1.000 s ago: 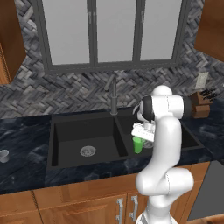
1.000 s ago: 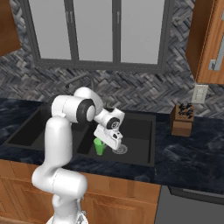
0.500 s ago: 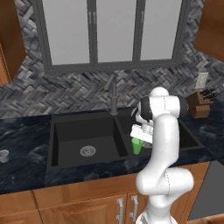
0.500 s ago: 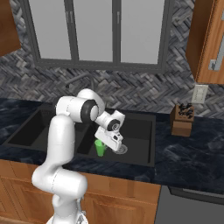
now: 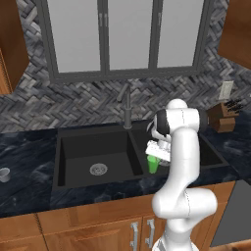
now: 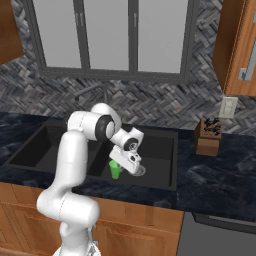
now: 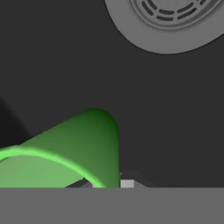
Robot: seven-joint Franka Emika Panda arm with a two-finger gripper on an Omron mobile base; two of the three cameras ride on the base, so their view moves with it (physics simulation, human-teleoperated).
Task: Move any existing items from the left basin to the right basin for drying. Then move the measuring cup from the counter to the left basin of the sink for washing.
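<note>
Gripper (image 6: 121, 167) is clamped on the small bright green plastic tumbler (image 6: 116, 170), low over the matte black right basin (image 6: 162, 150) near its round steel drain (image 7: 168, 19). You're mid-transfer, so next I'd lower it and let go, then fetch the tiny grey measuring cup (image 5: 4, 174) off the dark marbled counter (image 5: 24, 157).

- One green tumbler (image 5: 153, 164) stood in the sink, at 5 o'clock from the faucet.
- One measuring cup (image 5: 4, 174) sat on the counter, at 9 o'clock from the sink.
- There were two basins: the left basin (image 5: 93, 152) and the right basin (image 6: 159, 150).
- One faucet (image 5: 127, 109) rose behind the divider.
- One knife block (image 6: 209, 136) stood at 3 o'clock from the sink.
- One wall outlet (image 6: 229, 107) hung at 12 o'clock from the block.
</note>
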